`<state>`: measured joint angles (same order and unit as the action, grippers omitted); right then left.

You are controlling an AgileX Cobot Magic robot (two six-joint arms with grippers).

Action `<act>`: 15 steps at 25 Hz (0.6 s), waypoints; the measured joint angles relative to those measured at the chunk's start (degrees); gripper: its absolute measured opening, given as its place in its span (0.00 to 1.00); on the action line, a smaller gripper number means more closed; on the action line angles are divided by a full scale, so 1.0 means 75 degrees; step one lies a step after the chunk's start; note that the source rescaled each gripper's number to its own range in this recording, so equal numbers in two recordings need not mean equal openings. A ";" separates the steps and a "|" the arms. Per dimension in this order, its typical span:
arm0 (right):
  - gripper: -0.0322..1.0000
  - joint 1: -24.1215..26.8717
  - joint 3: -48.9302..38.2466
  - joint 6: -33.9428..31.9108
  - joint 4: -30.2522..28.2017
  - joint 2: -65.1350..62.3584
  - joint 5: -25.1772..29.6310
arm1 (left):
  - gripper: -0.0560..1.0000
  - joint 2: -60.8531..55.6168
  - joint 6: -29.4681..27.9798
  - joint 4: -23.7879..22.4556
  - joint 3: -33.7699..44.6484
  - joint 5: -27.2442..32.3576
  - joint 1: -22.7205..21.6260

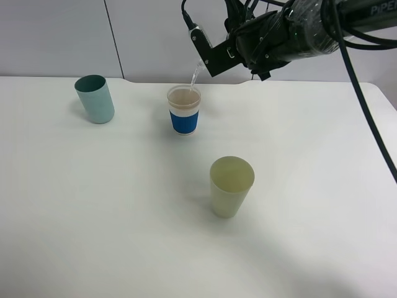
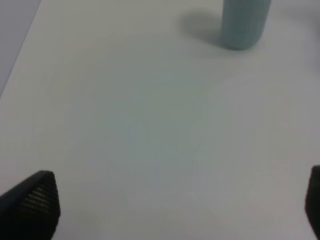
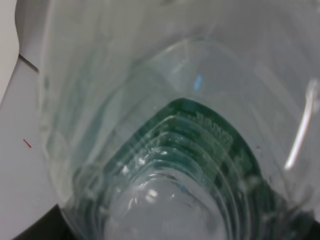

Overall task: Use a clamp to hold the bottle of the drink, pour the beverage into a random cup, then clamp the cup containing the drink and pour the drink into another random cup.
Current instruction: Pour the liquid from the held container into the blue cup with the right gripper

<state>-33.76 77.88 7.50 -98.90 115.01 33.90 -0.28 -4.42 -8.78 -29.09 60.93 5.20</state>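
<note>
My right gripper (image 1: pixel 208 54) is raised at the back of the table, shut on a clear plastic bottle (image 3: pixel 190 150) with a green label. The bottle fills the right wrist view. It is tilted, and a thin stream of drink (image 1: pixel 196 76) falls into the white cup with a blue band (image 1: pixel 184 110), which holds pale liquid. A teal cup (image 1: pixel 95 99) stands at the back left and also shows in the left wrist view (image 2: pixel 245 22). An olive-green cup (image 1: pixel 231 186) stands nearer the front. My left gripper (image 2: pixel 172 210) is open and empty above bare table, outside the exterior high view.
The white table (image 1: pixel 93 205) runs to a grey wall at the back. The right arm and its cables (image 1: pixel 366 93) hang over the back right corner. The teal cup stands some way ahead of the left fingers.
</note>
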 joint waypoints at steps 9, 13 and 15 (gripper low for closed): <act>0.03 -0.0031 0.0015 0.0046 -0.0012 0.0000 -0.0308 | 1.00 0.0000 0.0000 0.0000 0.0000 0.0000 0.0000; 0.03 -0.0055 0.0015 0.0096 -0.0019 0.0000 -0.0355 | 1.00 0.0000 0.0000 0.0000 0.0000 0.0000 0.0000; 0.03 -0.0055 0.0015 0.0138 -0.0019 0.0000 -0.0355 | 1.00 0.0000 0.0000 0.0000 0.0000 0.0000 0.0000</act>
<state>-34.17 77.99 8.53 -99.04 115.01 31.24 -0.28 -4.42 -8.78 -29.09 60.93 5.20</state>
